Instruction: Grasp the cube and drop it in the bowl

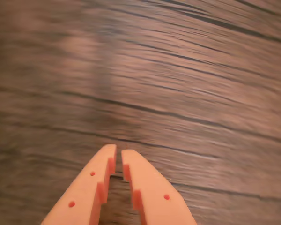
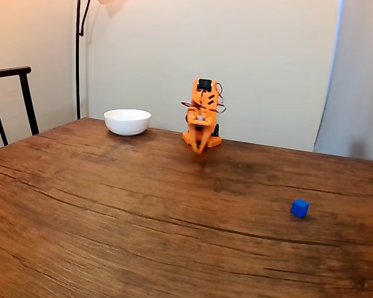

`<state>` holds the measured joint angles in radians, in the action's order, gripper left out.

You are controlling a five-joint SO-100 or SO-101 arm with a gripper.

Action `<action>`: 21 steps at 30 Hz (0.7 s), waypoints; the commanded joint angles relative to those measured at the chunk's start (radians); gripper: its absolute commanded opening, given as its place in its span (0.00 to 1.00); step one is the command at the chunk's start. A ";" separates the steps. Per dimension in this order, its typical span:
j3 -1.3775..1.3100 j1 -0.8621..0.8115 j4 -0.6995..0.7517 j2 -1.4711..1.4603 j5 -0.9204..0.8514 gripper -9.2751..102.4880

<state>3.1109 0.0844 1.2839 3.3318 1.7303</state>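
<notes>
Cube (image 2: 299, 208) lies well apart from bowl (image 2: 127, 121) on table (image 2: 112, 211)

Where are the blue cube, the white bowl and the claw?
cube (image 2: 299, 207), fixed view, front face.
bowl (image 2: 127, 125), fixed view, outer front wall.
claw (image 1: 118, 151), wrist view, between the orange fingertips.

Dark-grained wooden desk (image 2: 112, 211) fills the foreground of the fixed view; black chair (image 2: 9, 93) at its left edge, black lamp pole (image 2: 78, 59) against the cream wall (image 2: 236, 49), pale curtain (image 2: 357, 81) at right.
</notes>
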 commanded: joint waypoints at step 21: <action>-0.026 0.472 -0.589 -0.009 -0.092 0.08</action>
<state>3.1186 0.5338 0.7332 3.3165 1.6352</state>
